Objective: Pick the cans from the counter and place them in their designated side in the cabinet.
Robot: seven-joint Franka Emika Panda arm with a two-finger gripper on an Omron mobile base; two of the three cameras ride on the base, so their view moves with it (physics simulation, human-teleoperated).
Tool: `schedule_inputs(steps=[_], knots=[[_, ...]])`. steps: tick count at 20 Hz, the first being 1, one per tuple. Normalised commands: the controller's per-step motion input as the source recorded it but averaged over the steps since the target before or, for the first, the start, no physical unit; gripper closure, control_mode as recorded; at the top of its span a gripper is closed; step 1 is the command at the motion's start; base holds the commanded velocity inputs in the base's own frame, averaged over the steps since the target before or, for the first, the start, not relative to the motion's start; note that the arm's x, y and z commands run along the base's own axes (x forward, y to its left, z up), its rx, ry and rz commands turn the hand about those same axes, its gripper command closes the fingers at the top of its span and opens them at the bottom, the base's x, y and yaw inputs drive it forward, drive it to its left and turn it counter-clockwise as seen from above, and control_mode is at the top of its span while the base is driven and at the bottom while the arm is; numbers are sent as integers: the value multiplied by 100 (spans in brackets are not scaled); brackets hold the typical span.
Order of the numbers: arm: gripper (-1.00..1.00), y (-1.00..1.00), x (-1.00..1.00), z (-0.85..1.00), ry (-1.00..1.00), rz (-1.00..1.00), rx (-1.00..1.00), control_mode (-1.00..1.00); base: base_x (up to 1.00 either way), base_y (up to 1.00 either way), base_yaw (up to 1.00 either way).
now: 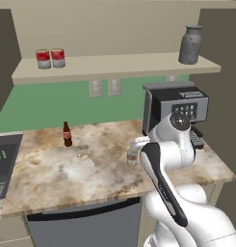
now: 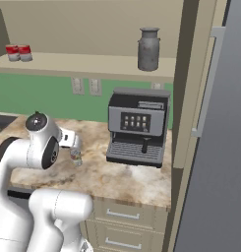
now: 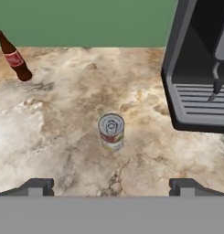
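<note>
Fingers (image 3: 111, 187) stood wide and empty, because we had lined them up to straddle the can (image 3: 111, 131), which stood upright on the tabletop (image 3: 63, 137) ahead of them, centred between the tips, not yet touched.

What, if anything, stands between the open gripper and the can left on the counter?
Nothing visible does. In the hand view the can stands upright on bare counter, centred ahead of the open gripper. The brown bottle is far off to one side, and the coffee machine stands clear on the other.
</note>
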Motion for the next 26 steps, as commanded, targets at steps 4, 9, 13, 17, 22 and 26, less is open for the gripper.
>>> schedule_inputs(steps=[4,9,13,17,22,26], knots=[[-100,2,27,-19,1,0,0,-100,0,0,0],[-100,3,30,-16,4,0,0,-100,0,0,0],[-100,8,28,-16,4,0,0,-100,0,0,0],[-100,10,24,-11,7,0,0,-100,0,0,0],[-100,5,19,-12,5,0,0,-100,0,0,0],[-100,0,10,-21,1,0,-1,-100,0,0,0]])
